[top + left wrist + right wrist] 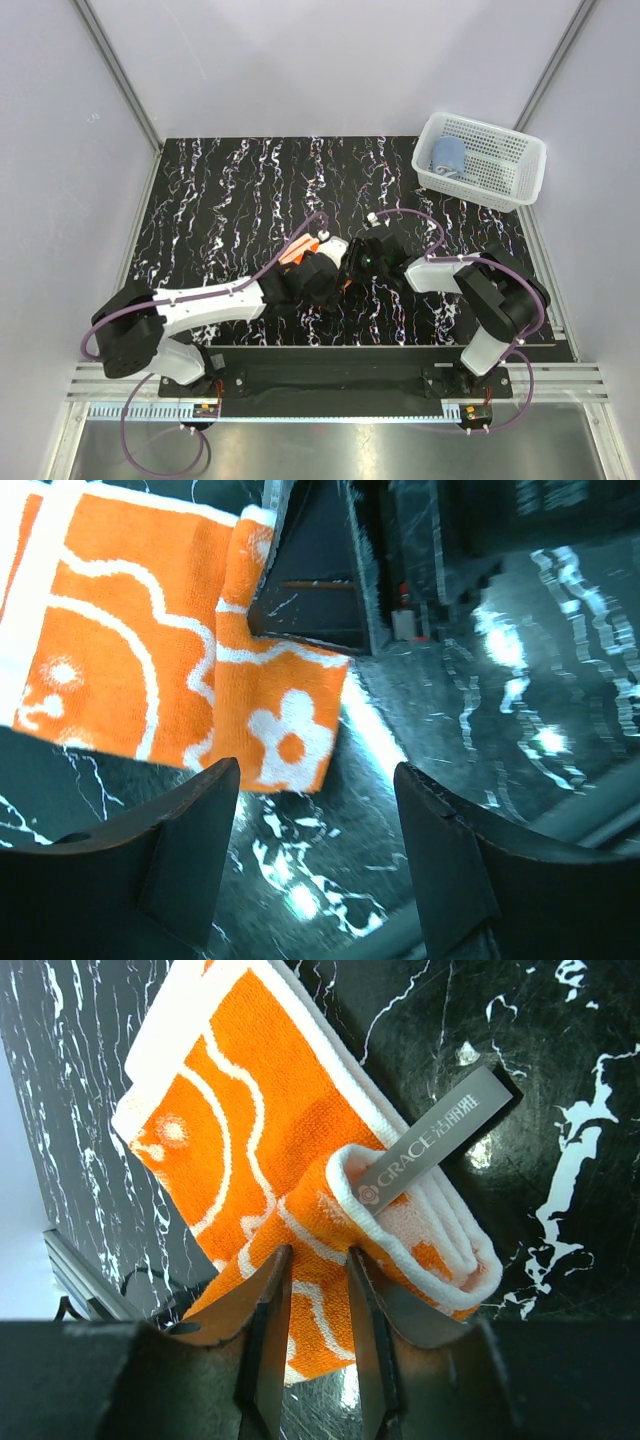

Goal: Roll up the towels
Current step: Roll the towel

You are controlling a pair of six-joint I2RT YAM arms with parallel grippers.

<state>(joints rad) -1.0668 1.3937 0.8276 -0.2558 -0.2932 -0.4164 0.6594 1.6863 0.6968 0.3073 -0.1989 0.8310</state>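
Right end effector [316,1268] pinches a fold of the orange towel [250,1130], which lies partly rolled on the surface [560,1080] ahead. Left end effector [315,780] gapes, that towel just ahead. Blue towel [448,155] sits far off in the basket [500,178].

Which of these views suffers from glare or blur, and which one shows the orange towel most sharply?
Top external: even light, little glare, though the arms hide most of the orange towel. Left wrist: bright glare spots on the glossy table at right, and the left gripper's fingers are dark and soft. Right wrist: sharpest, with the towel's weave and grey label readable.
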